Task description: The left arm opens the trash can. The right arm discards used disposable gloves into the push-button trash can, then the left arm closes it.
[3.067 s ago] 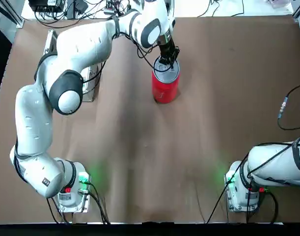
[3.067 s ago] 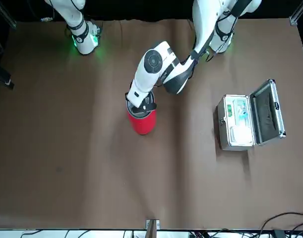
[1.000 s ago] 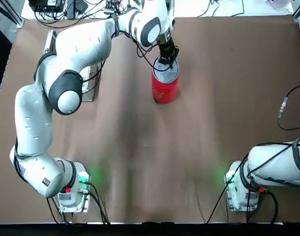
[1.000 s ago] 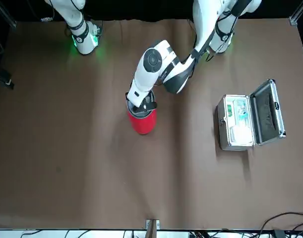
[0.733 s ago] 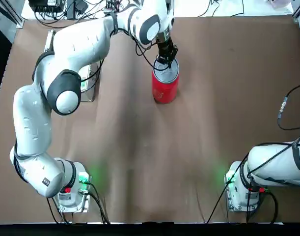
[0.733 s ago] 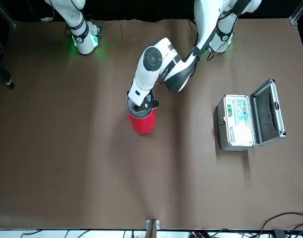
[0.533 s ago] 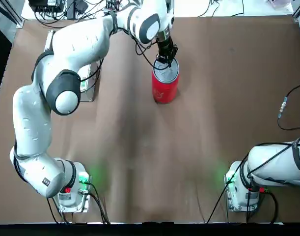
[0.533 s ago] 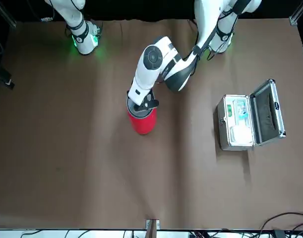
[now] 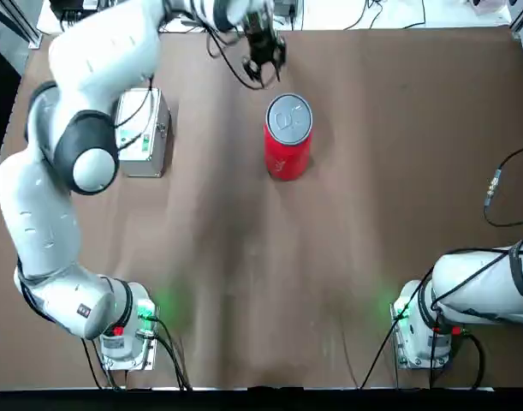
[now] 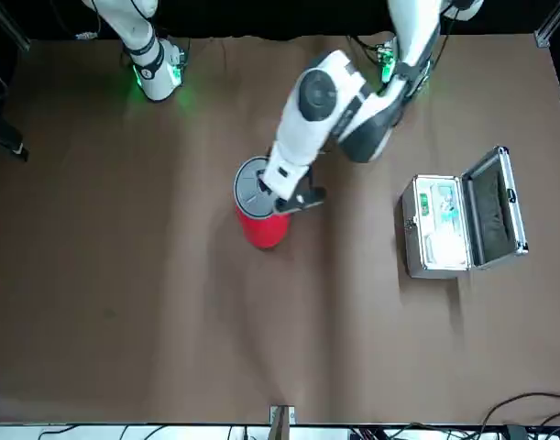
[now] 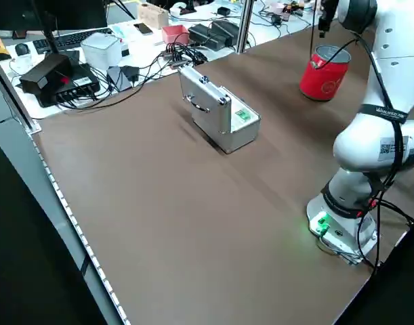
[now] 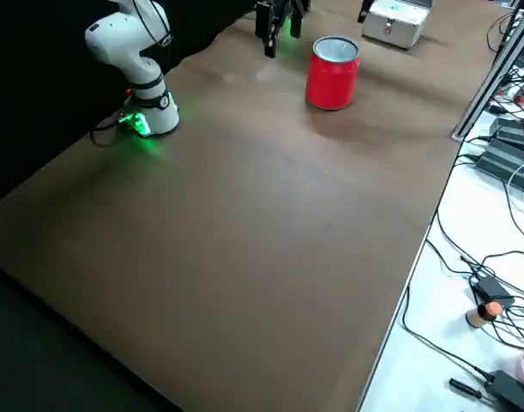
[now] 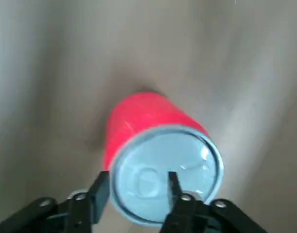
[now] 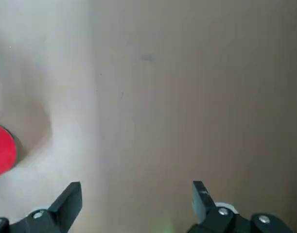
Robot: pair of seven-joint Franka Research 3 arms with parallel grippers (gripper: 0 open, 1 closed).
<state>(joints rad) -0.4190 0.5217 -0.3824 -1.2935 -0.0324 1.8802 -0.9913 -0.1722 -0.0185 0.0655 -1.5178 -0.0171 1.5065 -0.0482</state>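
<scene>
We see the trash can (image 9: pixel 288 137) standing upright near the middle of the far half of the brown tabletop (image 9: pixel 329 257), its round silver-grey lid (image 13: pixel 165 174) lying flat on the rim and apparently shut. Our left gripper (image 9: pixel 264 53) hangs roughly above the can, clear of the lid; its fingers are parted a little and hold nothing. Our right arm (image 9: pixel 479 291) is folded back by its base at the near right edge, and its right gripper (image 14: pixel 136 199) is spread wide over bare tabletop, empty. We find no gloves in any view, neither on the tabletop nor in a gripper, so we judge they are either inside the can or out of sight. A silver case (image 10: pixel 458 225) with a green label sits open, well apart from the can, on the left arm's side. We judge the can to be light and thin-walled, easy to tip or slide if pushed sideways, so any press should come straight down on the lid's centre button. The metal lid looks smooth and slippery. Gloves of this kind would be soft, limp and nearly weightless, best pinched at the middle of the wad.
</scene>
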